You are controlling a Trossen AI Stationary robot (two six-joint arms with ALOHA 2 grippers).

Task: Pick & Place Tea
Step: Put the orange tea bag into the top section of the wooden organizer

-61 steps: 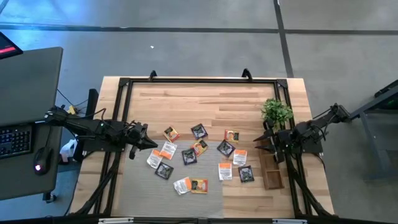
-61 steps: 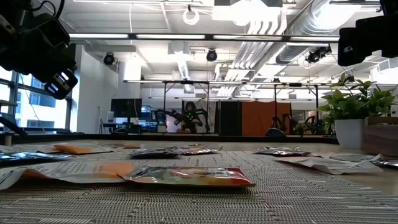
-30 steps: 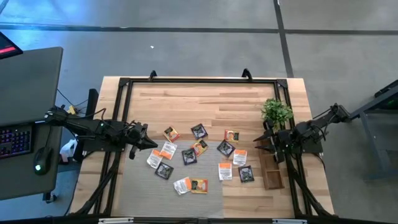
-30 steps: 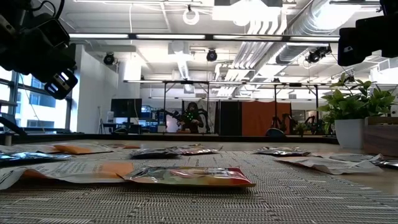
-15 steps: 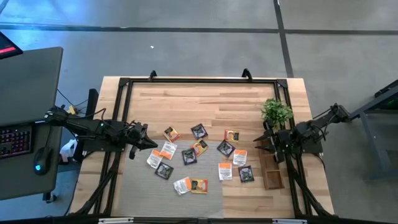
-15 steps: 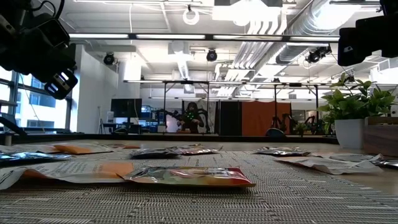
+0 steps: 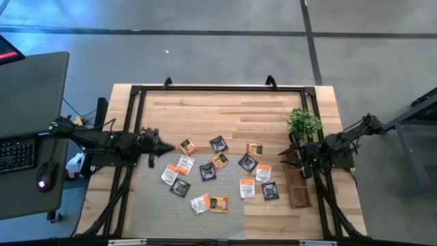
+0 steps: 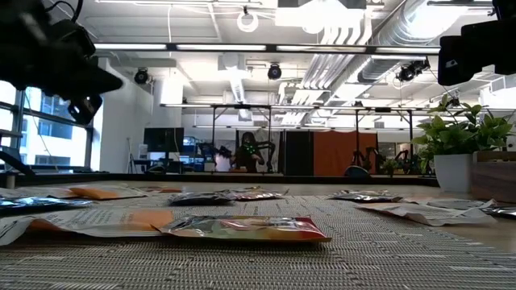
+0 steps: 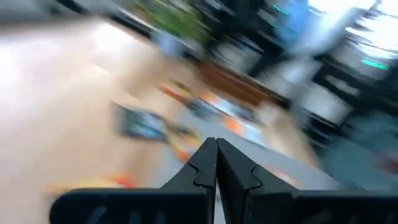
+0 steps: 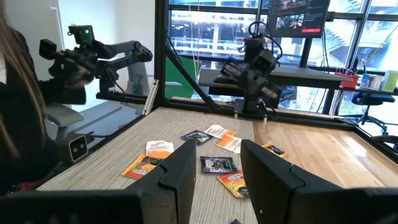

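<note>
Several small square tea sachets (image 7: pixel 218 162), white-orange, black and orange-yellow, lie flat and scattered. Some are on the grey mat (image 7: pixel 153 205), others on the bare wood beside it; the right wrist view shows them too (image 10: pixel 217 163). My left gripper (image 7: pixel 166 146) hovers shut above the table's left side, just left of the sachets, with nothing in it (image 9: pixel 216 148). My right gripper (image 7: pixel 285 158) hangs open above the right side and points at the sachets (image 10: pixel 217 152). It holds nothing.
A small green potted plant (image 7: pixel 303 123) stands at the right, far from the near edge. A narrow brown wooden tray (image 7: pixel 298 190) lies near my right gripper. A black frame (image 7: pixel 218 89) runs round the table. A person (image 10: pixel 18 112) is beyond the table's near edge.
My left gripper has swung at the wrist toward the table's far edge while staying shut and keeping its place over the left side. The sachets and my right gripper have kept still.
</note>
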